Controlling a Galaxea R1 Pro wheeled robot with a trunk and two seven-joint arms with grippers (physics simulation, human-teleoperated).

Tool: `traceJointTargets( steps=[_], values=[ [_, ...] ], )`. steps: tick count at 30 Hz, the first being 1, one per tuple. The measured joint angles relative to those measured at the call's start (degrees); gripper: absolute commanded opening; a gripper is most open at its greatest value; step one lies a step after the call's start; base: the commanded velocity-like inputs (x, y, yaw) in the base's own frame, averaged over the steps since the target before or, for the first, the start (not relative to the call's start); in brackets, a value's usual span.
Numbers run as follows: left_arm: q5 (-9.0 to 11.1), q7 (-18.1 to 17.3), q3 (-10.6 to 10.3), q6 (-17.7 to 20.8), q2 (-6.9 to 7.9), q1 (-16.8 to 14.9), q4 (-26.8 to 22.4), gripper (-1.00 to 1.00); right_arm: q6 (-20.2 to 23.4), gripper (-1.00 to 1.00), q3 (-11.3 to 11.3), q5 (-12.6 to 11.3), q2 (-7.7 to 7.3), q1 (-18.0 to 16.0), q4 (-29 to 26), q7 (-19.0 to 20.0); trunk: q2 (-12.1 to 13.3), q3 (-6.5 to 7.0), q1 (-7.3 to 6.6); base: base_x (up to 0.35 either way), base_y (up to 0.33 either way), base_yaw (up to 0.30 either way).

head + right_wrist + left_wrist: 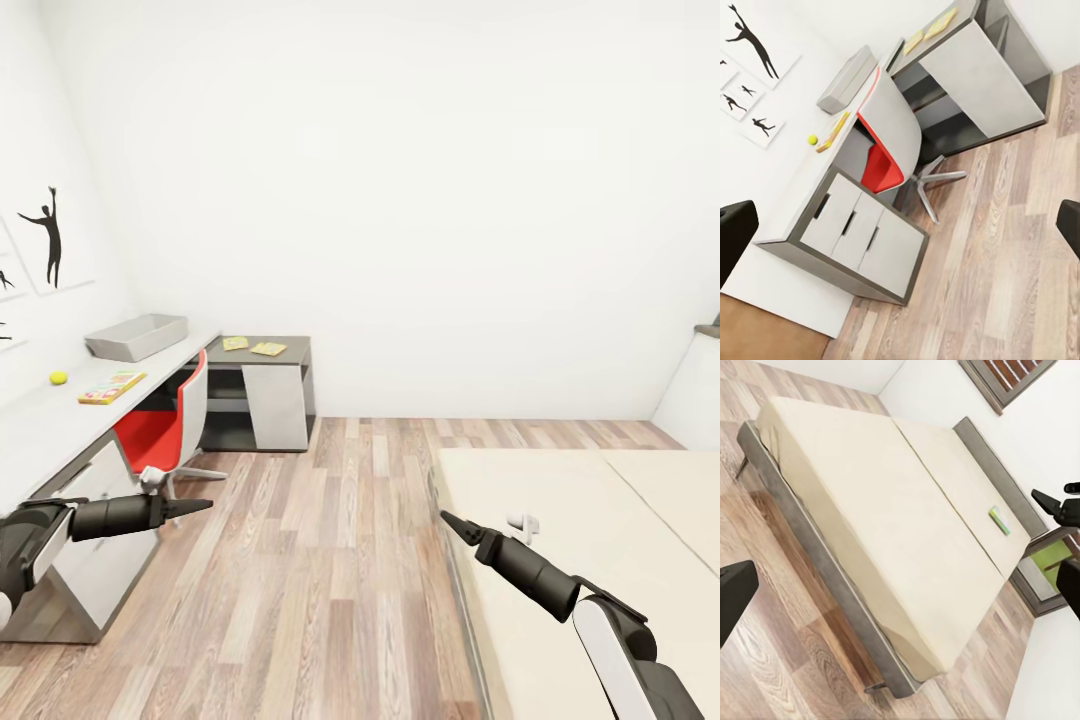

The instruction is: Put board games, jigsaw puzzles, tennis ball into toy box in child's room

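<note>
1. In the white-walled child's room, my rig stands on the wood plank floor [330,560] between the long grey-white mottled desk [40,420] and the wide beige-mattressed bed [600,560].
2. The shallow pale grey toy box [137,336] sits at the desk's far end against the wall; a yellow-green tennis ball [59,378] and a flat colourful game box [112,387] lie nearer, toward the front edge.
3. Two flat yellow puzzle squares [252,346] rest on the lower dark desk [295,345] beyond.
4. A thin green-edged board game [1000,520] lies near the bed's headboard.
5. Both arms reach inward, low and level. The left tool [195,507] and right tool [452,522] carry nothing; from the wrist views I judge both released, fingers spread.
6. My advice: drive squarely to one side first and stop close before reaching.
</note>
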Motion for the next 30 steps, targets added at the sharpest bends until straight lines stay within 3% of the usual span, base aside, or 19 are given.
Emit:
traceJointTargets(
  steps=[30],
  values=[
    [0.0,0.1,-0.1,0.0,-0.35,0.0,0.0,1.00,-0.1,1.00,0.1,0.0,0.08,0.0,0.0,-0.2,0.0,0.00,0.00,0.000,-0.292,0.000]
  ],
)
